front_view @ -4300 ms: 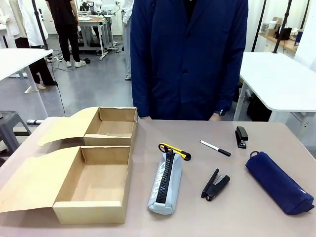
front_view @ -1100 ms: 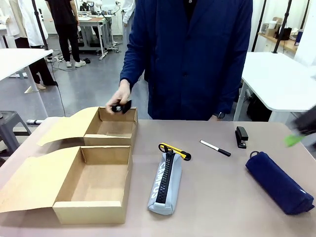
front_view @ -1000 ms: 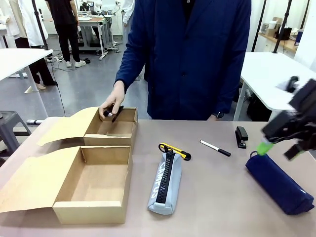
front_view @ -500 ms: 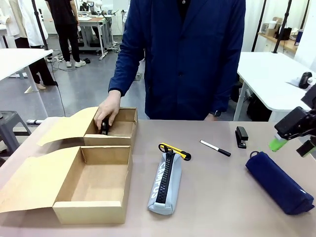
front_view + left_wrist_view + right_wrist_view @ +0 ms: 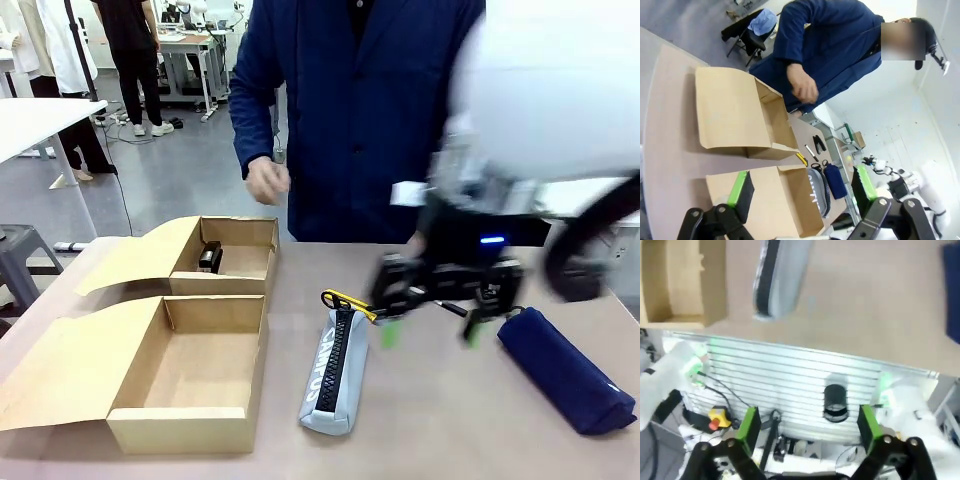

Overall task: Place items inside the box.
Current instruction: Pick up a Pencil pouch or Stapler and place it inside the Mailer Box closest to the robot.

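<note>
While the person (image 5: 370, 120) in a dark blue coat is standing at the far side of the table (image 5: 440, 430), we are observing the white right arm (image 5: 560, 90) reaching in from the right, blurred by motion. Two open cardboard boxes are sitting at the left of the table, the far box (image 5: 240, 232) directly behind the near box (image 5: 180, 432).

We are recording the right gripper (image 5: 429, 333) as hanging above the middle of the table, between the grey pencil pouch (image 5: 333, 372) and the navy pouch (image 5: 565, 368). Its green-padded fingers are standing wide apart and are gripping nothing. The left gripper (image 5: 801, 186) is pointing nearly level toward the boxes at the left, its fingers likewise spread and carrying nothing.

The grey pencil pouch is lying zipper-up on the table, just right of the near box. The navy pouch is lying near the right edge. The person's hand (image 5: 266, 182) is hanging above the far box, apart from it. The yellow-and-black utility knife (image 5: 352, 303) is lying at the far end of the grey pencil pouch, touching it. The black clip-like tool (image 5: 210, 257) is lying inside the far box, at its left side.
</note>
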`<move>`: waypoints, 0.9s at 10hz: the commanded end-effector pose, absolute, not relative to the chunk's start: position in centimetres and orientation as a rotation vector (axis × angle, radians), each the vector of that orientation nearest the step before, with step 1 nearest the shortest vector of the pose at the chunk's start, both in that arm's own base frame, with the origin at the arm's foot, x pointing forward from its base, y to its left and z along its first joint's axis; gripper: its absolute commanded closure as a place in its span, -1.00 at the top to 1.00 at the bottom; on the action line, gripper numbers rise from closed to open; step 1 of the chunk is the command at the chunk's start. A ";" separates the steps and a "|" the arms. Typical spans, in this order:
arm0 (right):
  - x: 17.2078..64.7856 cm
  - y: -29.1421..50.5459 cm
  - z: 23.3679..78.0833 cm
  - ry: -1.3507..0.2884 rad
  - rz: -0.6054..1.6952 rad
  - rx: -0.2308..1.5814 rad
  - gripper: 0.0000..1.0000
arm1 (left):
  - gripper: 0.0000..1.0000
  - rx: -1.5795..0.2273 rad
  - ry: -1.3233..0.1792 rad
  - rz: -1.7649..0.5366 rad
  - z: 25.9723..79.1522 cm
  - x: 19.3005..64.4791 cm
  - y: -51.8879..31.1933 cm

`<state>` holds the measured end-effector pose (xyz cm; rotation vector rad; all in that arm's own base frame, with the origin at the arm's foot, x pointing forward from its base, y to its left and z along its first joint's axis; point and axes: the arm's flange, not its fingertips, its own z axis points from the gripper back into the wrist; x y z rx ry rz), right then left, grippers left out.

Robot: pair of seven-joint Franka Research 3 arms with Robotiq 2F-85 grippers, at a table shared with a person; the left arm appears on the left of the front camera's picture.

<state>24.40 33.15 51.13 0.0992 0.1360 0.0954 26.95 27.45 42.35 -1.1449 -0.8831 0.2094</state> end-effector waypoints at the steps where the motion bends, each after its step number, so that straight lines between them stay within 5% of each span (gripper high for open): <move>1: 30.8 39.3 49.9 0.176 -0.039 0.017 1.00 | 1.00 -1.154 -0.919 0.194 42.5 27.0 27.5; 4: 33.9 43.0 45.1 -0.023 -0.196 -0.094 1.00 | 1.00 -1.154 -0.919 0.194 42.5 27.0 27.5; 6: 30.6 42.0 46.2 0.117 -0.080 0.032 1.00 | 1.00 -1.154 -0.919 0.194 42.5 27.0 27.5; 9: 34.2 40.7 43.3 -0.068 -0.134 -0.055 1.00 | 1.00 -1.154 -0.919 0.194 42.5 27.0 27.5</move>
